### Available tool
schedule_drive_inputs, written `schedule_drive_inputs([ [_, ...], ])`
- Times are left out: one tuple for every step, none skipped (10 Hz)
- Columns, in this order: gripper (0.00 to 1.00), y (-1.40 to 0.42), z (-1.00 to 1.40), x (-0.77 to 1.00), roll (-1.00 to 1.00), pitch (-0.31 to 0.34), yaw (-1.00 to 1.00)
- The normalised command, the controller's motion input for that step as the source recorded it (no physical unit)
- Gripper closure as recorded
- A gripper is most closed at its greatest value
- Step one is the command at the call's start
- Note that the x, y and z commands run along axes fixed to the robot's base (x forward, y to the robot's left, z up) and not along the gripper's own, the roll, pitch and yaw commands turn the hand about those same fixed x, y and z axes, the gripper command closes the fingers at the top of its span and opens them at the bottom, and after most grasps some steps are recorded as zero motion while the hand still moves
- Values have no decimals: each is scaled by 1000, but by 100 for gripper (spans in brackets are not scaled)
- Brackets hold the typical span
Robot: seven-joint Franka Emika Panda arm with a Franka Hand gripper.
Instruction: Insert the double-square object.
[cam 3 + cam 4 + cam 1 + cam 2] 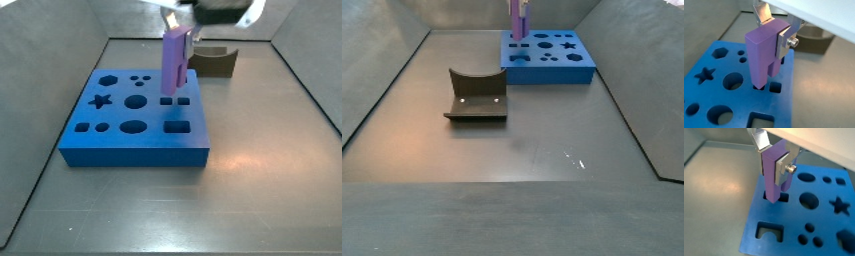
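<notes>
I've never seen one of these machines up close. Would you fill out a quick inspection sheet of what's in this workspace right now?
Surface: grey metal floor, bare and reflective, with sloping walls around it.
Job's things: purple double-square object held upright, its lower end in the air near the matching holes in the blue block, not yet in them.
Clutter: dark olive curved holder standing apart from the block, nothing in it.
Grippers: the tool is over the block's edge, silver fingers clamped on the peg's upper part.
Cables: nothing seen.
Surroundings: nothing seen beyond the walls.
</notes>
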Motion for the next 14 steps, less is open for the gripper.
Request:
schedule_drive_inputs([
  [100,0,-114,0,-3,-54,-1000],
  [100,0,-71,0,-13,-59,-1000],
  [100,0,0,0,-51,-66,-1000],
  [100,0,0,0,-56,-63,-1000],
  [100,0,0,0,-50,-61,-1000],
  [100,0,0,0,0,-30,-1000],
  [100,0,-31,0,0,-11,-1000],
  [100,0,-69,0,0,-4,-1000],
  [100,0,-100,0,0,-11,-1000],
  [100,0,-106,0,0,-3,-1000],
  [100,0,0,0,-9,0,-1000],
  [100,-180,-97,286,-24,0,-757],
  [100,-351,-197,383,-3,14,-569],
  [100,-234,-106,274,0,16,-329],
])
